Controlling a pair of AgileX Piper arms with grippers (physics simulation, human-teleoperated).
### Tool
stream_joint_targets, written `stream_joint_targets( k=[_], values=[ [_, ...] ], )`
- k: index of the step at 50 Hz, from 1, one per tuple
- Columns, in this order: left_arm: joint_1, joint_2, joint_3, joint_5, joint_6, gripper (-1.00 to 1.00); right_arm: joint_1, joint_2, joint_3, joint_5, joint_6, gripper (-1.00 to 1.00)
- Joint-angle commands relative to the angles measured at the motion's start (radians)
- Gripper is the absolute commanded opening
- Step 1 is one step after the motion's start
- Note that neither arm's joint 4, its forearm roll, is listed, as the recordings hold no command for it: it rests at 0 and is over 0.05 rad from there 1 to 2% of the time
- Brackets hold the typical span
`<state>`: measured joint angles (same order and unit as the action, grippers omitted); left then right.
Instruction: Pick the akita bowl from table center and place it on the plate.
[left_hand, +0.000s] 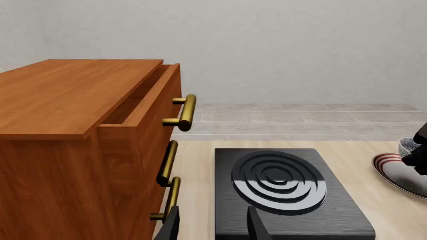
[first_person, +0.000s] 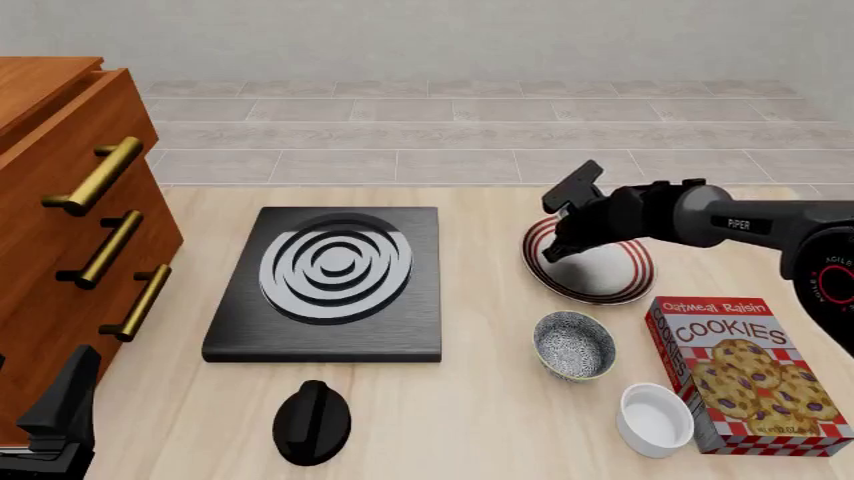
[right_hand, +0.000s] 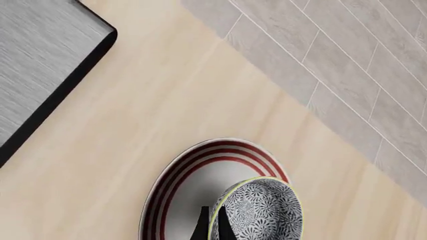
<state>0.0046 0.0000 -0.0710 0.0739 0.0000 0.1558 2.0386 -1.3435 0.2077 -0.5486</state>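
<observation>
The right gripper (right_hand: 211, 227) pinches the rim of the small grey-white speckled akita bowl (right_hand: 257, 210), held over the red-striped white plate (right_hand: 180, 200). It looks light, rigid, glazed-slippery; the thin rim seems the only grip.

Plate (first_person: 627, 275) white, red rim stripes; akita bowl (right_hand: 260, 212) grey-white, dark speckles, seemingly floral.
</observation>
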Motion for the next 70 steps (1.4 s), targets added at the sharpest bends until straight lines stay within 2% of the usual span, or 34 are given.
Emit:
stream_joint_targets(
  k=[1, 38, 39, 70],
  values=[
    [0.000, 0.000, 0.000, 0.000, 0.000, 1.00, 0.009, 0.002, -0.011, 0.000, 0.025, -1.00],
    [0.000, 0.000, 0.000, 0.000, 0.000, 1.00, 0.008, 0.016, -0.020, -0.018, 0.082, -1.00],
    [0.000, 0.000, 0.000, 0.000, 0.000, 1.00, 0.014, 0.010, -0.010, -0.022, 0.082, 1.00],
    [0.000, 0.000, 0.000, 0.000, 0.000, 1.00, 0.026, -0.013, 0.017, -0.035, 0.084, 1.00]
  ],
)
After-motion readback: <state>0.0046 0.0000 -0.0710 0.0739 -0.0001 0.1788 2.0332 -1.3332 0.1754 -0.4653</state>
